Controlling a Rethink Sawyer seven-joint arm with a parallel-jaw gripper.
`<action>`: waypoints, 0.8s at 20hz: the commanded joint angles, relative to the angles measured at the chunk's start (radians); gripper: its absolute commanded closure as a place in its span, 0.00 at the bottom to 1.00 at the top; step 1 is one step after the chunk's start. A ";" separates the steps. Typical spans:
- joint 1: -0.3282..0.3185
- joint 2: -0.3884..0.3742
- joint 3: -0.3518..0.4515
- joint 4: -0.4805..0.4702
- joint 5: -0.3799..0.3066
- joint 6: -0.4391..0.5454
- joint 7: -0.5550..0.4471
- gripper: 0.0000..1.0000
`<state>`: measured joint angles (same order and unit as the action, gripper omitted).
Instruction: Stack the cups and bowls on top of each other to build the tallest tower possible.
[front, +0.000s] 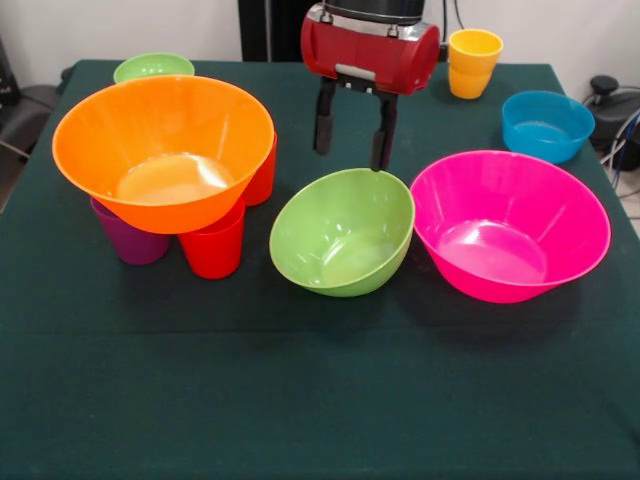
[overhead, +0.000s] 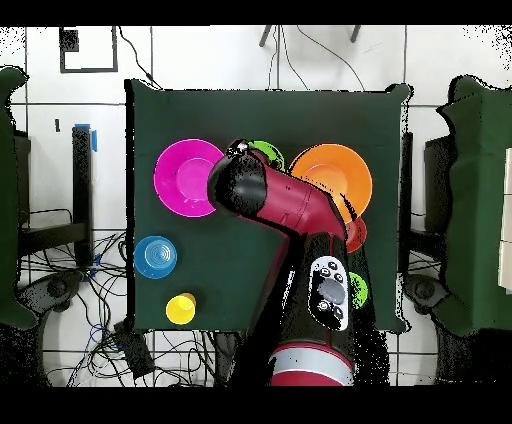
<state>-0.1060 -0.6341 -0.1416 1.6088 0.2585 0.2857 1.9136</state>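
The large orange bowl (front: 165, 150) (overhead: 335, 175) rests upright on a purple cup (front: 130, 242), a red cup (front: 213, 247) and a third reddish cup (front: 263, 172), making a low tower. The light green bowl (front: 343, 232) (overhead: 266, 152) lies tilted at mid-table, beside the pink bowl (front: 510, 225) (overhead: 188, 177). My gripper (front: 352, 140) hangs open and empty just over the green bowl's far rim, with one fingertip (front: 381, 160) at the rim. The arm hides the gripper in the overhead view.
The small blue bowl (front: 546, 125) (overhead: 156, 256) and a yellow cup (front: 474, 50) (overhead: 181, 308), apparently nested in an orange one, stand at the far right in the front view. A small green bowl (front: 153, 67) (overhead: 357, 291) sits behind the orange bowl.
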 joint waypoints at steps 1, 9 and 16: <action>-0.022 0.000 0.143 0.019 0.026 -0.050 0.155 0.00; -0.032 -0.014 0.155 0.020 0.020 -0.048 0.138 0.00; -0.020 0.039 0.173 0.003 0.025 -0.122 0.172 0.00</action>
<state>-0.1205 -0.6581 -0.0917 1.6091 0.2676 0.2508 1.9136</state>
